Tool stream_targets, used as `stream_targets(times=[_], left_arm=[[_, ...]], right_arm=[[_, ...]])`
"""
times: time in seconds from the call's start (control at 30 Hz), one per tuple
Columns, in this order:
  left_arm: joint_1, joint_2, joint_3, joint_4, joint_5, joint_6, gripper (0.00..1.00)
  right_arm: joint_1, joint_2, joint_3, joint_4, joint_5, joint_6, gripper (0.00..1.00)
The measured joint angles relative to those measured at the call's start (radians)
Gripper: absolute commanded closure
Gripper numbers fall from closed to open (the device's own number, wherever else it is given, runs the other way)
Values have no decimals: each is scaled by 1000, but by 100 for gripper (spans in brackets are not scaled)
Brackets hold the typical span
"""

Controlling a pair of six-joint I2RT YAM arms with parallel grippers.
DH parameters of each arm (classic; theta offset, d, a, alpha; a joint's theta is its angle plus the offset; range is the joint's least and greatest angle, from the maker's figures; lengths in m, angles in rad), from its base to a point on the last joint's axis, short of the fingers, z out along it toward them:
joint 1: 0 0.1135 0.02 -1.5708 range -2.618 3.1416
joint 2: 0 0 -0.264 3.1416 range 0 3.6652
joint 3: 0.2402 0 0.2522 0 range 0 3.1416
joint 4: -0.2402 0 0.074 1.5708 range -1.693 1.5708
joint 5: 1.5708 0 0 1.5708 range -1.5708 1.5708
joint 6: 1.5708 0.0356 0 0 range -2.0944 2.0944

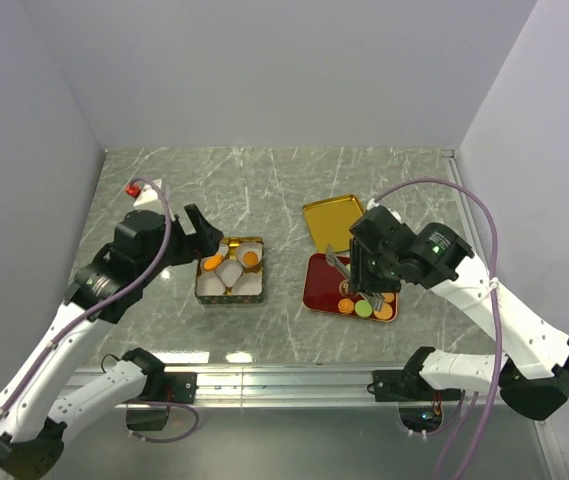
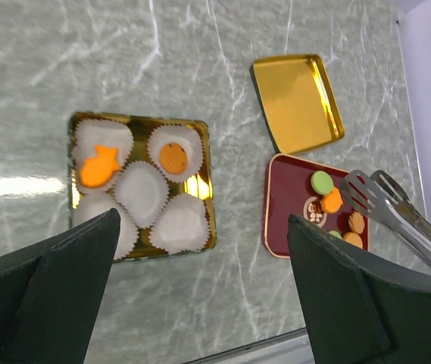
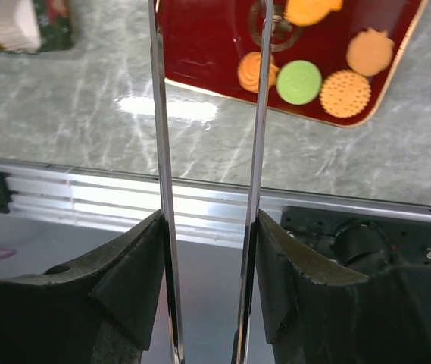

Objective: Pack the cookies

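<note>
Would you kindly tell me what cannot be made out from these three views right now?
- Top view: the right arm hides part of the red rectangular tray, so its small round cookies cannot be counted.
- Right wrist view: the silver metal tongs run off the top edge, tips unseen.
- Left wrist view: a left finger covers the near corner of the gold square tin.

There are eight cookies [image 2: 98, 166] in all. Two orange ones lie in the one tin [image 2: 198, 186]; six lie on the one red tray [image 2: 287, 205], four orange or brown and two green. Five white paper cups [image 2: 141, 193], one gold lid [image 2: 298, 102], one pair of tongs [image 2: 397, 210].
</note>
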State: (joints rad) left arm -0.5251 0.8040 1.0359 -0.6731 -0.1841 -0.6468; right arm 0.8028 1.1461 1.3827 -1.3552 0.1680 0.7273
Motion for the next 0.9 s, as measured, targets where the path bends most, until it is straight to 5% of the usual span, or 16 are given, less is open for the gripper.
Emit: stream_targets(times=[0.53, 0.9], left_arm=[[0, 98, -103, 142, 64, 52, 1], [-7, 20, -103, 162, 90, 51, 1]], right_arm=[[-48, 9, -126, 0, 19, 45, 41], [-123, 82, -163, 35, 24, 3, 41]])
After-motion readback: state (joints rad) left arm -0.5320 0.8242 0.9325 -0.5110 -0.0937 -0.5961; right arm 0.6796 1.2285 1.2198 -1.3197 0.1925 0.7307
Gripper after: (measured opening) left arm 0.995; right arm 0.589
